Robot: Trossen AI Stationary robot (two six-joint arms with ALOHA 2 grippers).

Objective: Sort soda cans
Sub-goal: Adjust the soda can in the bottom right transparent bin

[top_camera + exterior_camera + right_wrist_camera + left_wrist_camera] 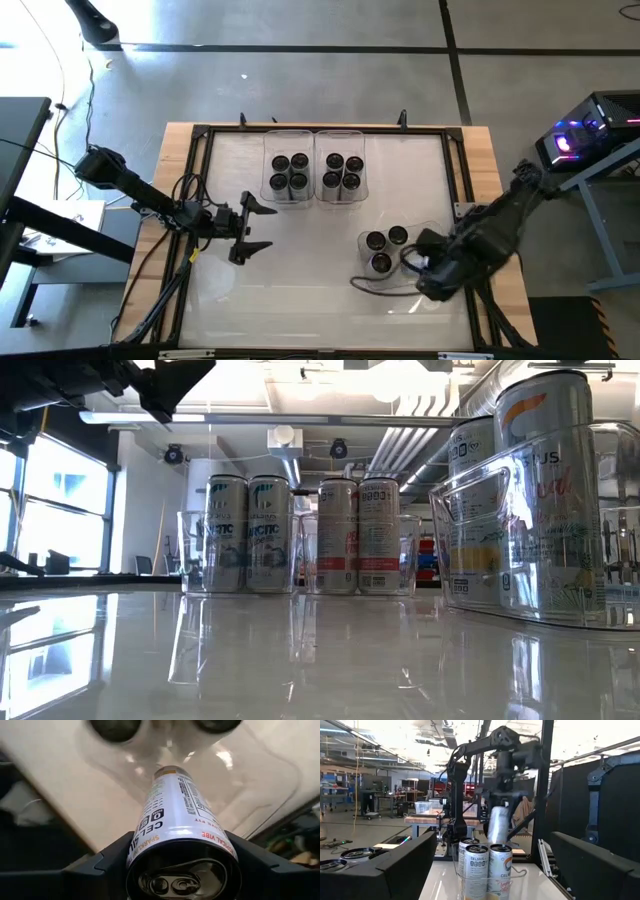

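Observation:
Two clear bins (268, 150) (360, 140) stand side by side at the table's far middle, each with several soda cans (290, 172) (342, 172) upright in it. A third clear bin (365, 283) near the right edge holds three upright cans (381, 263). My right gripper (180, 852) hangs over that bin, shut on one more can (497, 825). At the left middle of the table my left gripper (252, 228) stands open, aimed toward the right, with nothing between its fingers. My right gripper pinches the can's side wall just below its top end (150, 837) between its two fingers (107, 865). The fingers come from above and point down. The can hangs below them, top (182, 877) toward the wrist, lifted clear above the third bin.
A black frame (200, 135) runs round the table's edges. Cables (185, 190) trail beside my left arm. A box with a purple light (570, 140) sits off the table at the right. Bare tabletop (300, 290) lies between my two arms.

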